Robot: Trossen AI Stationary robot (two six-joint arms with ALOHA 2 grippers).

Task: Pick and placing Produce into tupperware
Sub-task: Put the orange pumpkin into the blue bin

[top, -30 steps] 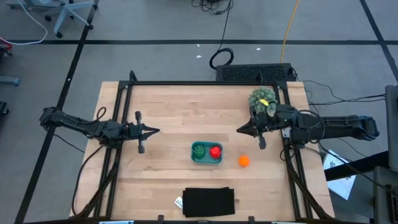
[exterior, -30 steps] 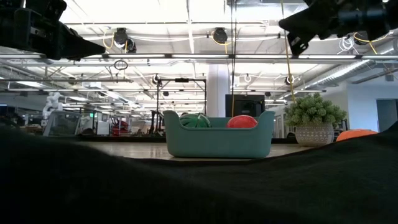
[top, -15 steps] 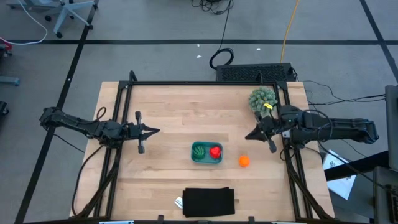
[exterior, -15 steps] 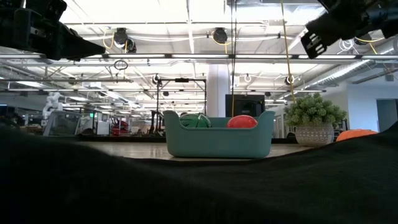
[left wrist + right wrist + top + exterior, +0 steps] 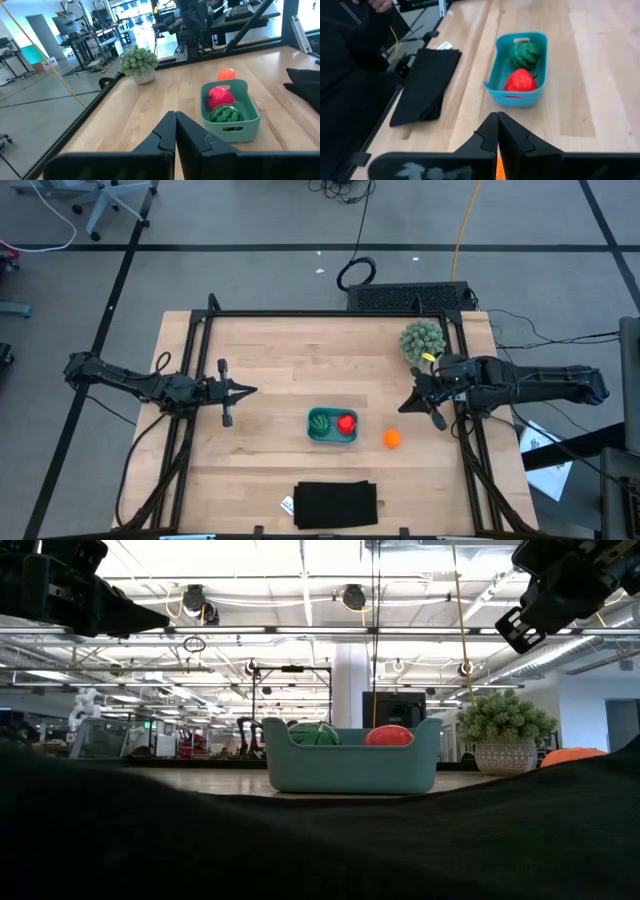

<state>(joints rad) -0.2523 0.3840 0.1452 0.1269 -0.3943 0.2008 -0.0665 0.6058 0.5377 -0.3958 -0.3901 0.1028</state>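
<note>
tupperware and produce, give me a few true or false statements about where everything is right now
1. The red piece and the striped green ball lie inside the teal tupperware. True.
2. The orange ball is in the tupperware too. False: it sits on the table beside the container, on the right arm's side.
3. The right gripper is shut on the orange ball. False: its fingers are shut on nothing, raised above the table near the ball.
4. The left gripper is shut and holds nothing, off to the container's left. True.
5. The pale green potted plant sits in the tupperware. False: it stands near the table's far right corner.
</note>
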